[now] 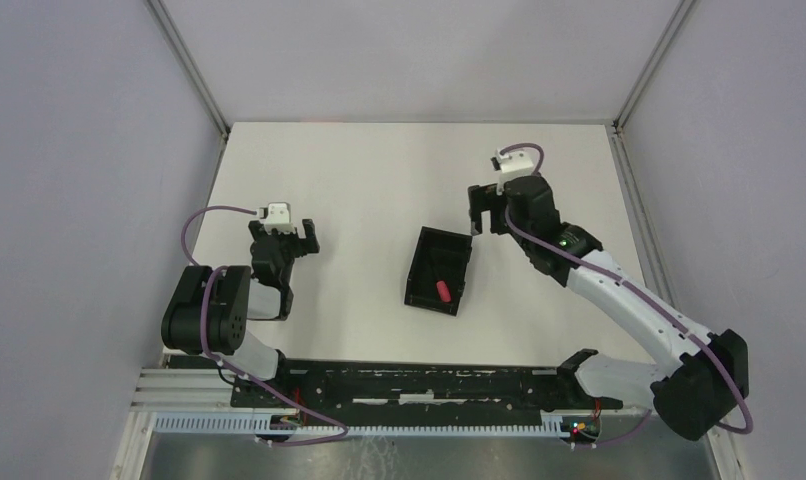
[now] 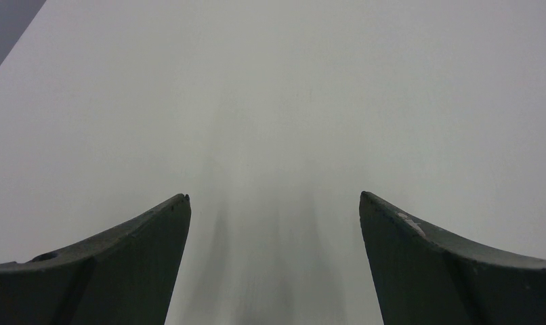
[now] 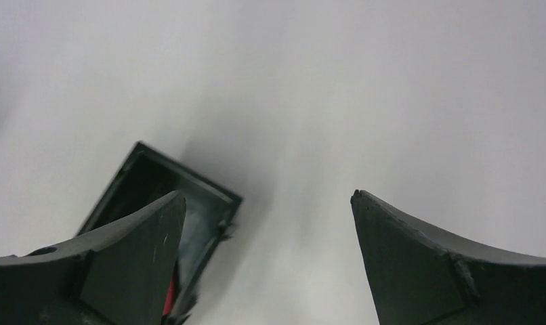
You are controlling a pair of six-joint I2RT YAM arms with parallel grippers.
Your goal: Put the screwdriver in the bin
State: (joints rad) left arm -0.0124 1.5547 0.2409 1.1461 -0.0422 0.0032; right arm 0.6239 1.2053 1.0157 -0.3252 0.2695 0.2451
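Observation:
The black bin (image 1: pixel 417 268) lies tilted near the table's middle. Inside it rests the screwdriver (image 1: pixel 443 291), its red handle toward the bin's near end; the thin shaft is hard to make out against the black floor. My right gripper (image 1: pixel 486 222) hovers just past the bin's far right corner, open, with nothing between its fingers. In the right wrist view the bin (image 3: pixel 189 177) sits at lower left, partly behind the left finger, and a sliver of the red screwdriver (image 3: pixel 169 298) shows beside it. My left gripper (image 1: pixel 297 243) is open over bare table, well left of the bin.
White table (image 1: pixel 379 170) enclosed by pale walls and metal corner posts. The left wrist view shows only bare table between the open fingers (image 2: pixel 148 244). The arms' base rail (image 1: pixel 409 385) runs along the near edge.

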